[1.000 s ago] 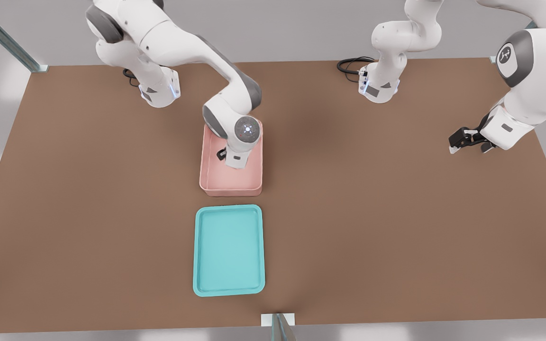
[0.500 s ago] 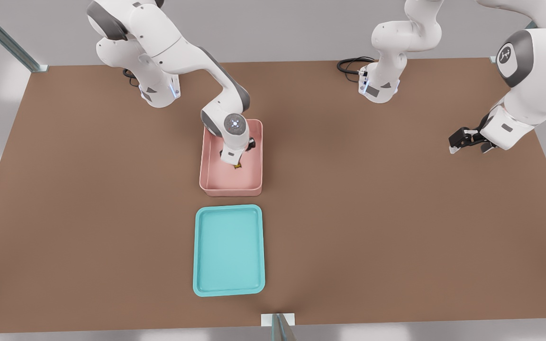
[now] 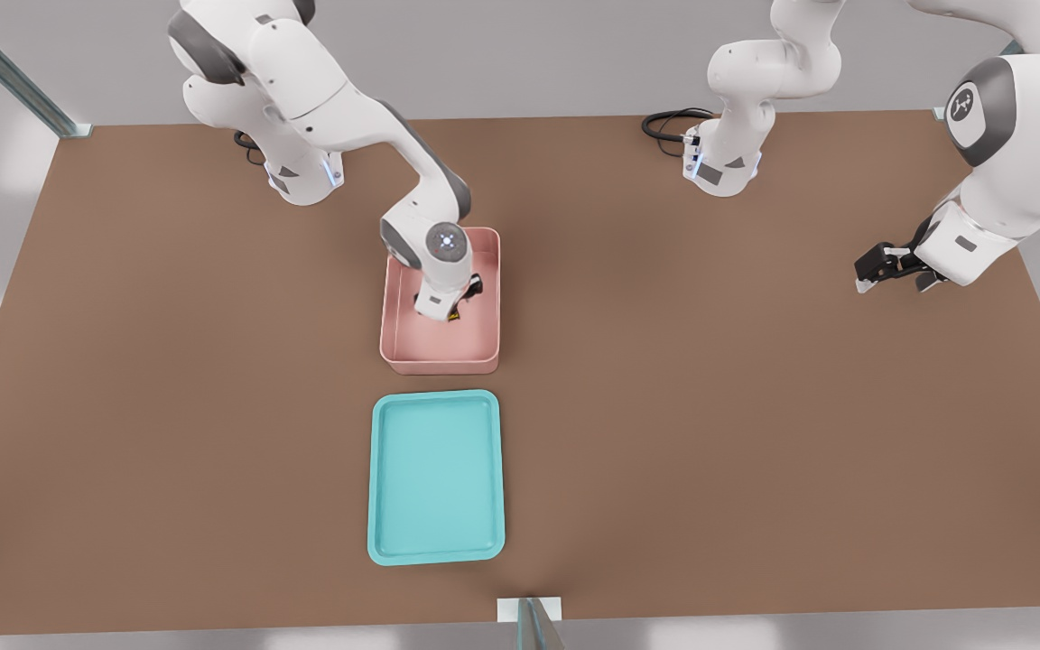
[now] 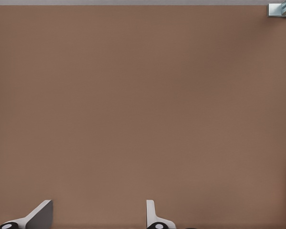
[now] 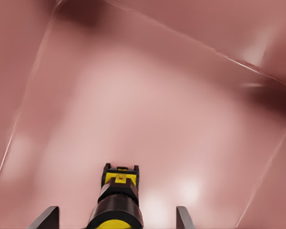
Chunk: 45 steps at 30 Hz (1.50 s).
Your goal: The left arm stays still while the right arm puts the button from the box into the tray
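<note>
The small push-button point(image 5: 116, 202), a round yellow cap on a dark, nearly black body with a squarish yellow-and-black end piece, lies on the floor of the pale pink rectangular plastic box point(image 3: 440, 348). In the right wrist view it lies on its side, its length running away from the camera, with the yellow cap nearest the lens and the blocky end farthest. In the front view only a speck of yellow and black point(image 3: 453, 317) peeks out just beyond the wrist, about midway along the box floor.

The white jointed right arm point(image 3: 353, 108) reaches down into the box, its round grey wrist disc with the glowing centre over the box's far half. Its black two-finger gripper point(image 5: 115, 220) is lowered inside the tall walls, close to the floor. The two pale fingertips point(image 5: 46, 218) stand wide apart, one on each side of the button with pink floor visible in both gaps, so neither touches it.

The shallow turquoise rectangular tray point(image 3: 379, 478) lies on the brown tabletop point(image 3: 755, 433) just beyond the box's near short wall, apart from it and lined up with it.
</note>
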### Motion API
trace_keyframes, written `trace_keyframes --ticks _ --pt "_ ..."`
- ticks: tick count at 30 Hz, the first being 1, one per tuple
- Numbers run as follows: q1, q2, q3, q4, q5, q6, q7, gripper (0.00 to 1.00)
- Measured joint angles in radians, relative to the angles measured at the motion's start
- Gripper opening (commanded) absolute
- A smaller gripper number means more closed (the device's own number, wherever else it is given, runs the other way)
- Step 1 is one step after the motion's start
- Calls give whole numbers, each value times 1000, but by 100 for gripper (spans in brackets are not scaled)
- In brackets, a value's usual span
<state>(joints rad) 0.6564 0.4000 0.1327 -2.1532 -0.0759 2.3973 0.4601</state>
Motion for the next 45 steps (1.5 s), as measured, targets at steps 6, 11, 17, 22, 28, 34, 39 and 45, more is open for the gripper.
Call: trace_keyframes --ticks 6,11,17,22,28,34,39,45 --pt "15 25 2 -9 -3 12 9 85" --pt "15 30 2 -7 2 23 2 56" --pt "15 29 2 -4 -1 28 2 56" --pt "15 29 2 -3 3 31 -5 43" --pt "-53 -111 8 71 25 -22 -27 43" --pt "-206 218 -9 755 81 -234 -105 43" --pt "-224 448 -71 974 58 -287 -179 44" --pt "-223 484 -78 984 31 -300 -228 100"
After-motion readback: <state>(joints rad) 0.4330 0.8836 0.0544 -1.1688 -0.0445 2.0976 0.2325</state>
